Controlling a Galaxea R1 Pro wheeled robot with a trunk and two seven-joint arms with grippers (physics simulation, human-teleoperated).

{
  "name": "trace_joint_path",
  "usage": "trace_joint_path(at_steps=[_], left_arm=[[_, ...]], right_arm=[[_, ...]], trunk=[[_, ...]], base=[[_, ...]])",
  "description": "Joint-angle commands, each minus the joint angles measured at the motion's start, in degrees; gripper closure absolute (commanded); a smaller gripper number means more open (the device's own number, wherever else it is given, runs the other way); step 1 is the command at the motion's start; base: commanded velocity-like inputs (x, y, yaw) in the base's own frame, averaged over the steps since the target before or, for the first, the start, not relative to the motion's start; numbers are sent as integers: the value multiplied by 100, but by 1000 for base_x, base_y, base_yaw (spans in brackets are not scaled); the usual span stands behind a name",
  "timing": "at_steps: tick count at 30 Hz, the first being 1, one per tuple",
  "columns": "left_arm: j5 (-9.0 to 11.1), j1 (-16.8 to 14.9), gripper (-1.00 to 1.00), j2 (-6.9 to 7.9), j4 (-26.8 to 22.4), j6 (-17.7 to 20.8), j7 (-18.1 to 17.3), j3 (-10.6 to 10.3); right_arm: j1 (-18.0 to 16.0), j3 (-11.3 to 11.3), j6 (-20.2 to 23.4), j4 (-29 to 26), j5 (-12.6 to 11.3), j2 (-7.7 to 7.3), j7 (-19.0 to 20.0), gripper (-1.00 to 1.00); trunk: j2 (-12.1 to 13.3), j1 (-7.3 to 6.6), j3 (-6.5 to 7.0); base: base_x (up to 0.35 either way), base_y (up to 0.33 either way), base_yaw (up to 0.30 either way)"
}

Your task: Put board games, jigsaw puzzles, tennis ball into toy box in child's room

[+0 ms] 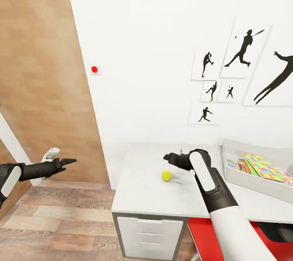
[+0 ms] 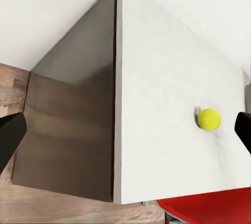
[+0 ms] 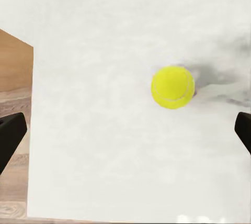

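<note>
White wall and pale table [image 1: 150, 196]: your head view shows the toy box [image 1: 240, 179] holding a puzzle [image 1: 264, 166] and games. Both wrist views show the tennis ball [image 3: 173, 87] on the bare tabletop. Your right gripper [image 1: 167, 157] hangs spread wide just above it; the left gripper is spread wide too.

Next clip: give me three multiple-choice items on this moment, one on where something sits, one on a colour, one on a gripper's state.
1. Where is the tennis ball?
A. on the table
B. in the toy box
C. on the floor

2. What colour is the ball?
A. red
B. yellow-green
C. blue

3. How is the right gripper?
A. shut on the ball
B. open above the table, holding nothing
C. inside the box

Answers: 1 A, the ball rests on the pale tabletop. 2 B, it shows yellow-green. 3 B, the wrist view shows fingers spread, ball lying free.
</note>
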Motion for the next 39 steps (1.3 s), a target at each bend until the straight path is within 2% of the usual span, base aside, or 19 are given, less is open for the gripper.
trace_joint_path(at_steps=[1,11,19,23,26,33,39], left_arm=[[-11,-5,-100,0,1,17,-4,9],[-28,-5,-100,0,2,26,63,5],[-36,-5,-100,4,2,26,67,5],[-42,-5,-100,1,2,26,74,-1],[-44,-5,-100,1,2,26,76,-3],[-45,-5,-100,0,2,26,76,2],[-45,-5,-100,0,2,26,73,4]], right_arm=[[-7,1,6,-2,-55,-2,-62,-100],[-7,-9,-13,31,-54,-14,-119,-100],[-135,-34,-106,646,-7,-12,-134,-100],[-327,-30,-283,1129,288,-1,-135,-100],[-390,-29,-315,1242,480,33,-135,-100],[-514,-29,-330,1335,587,54,-136,-100],[-557,-31,-338,1447,588,-5,-141,-100]], trunk=[[-12,7,-5],[-12,7,45],[-12,7,22],[-12,7,-8],[-12,7,-32],[-12,7,-91],[-12,7,-142]], base=[[289,-43,-118],[110,-63,-65],[3,1,103],[0,0,155],[0,0,159],[0,0,159],[0,0,129]])
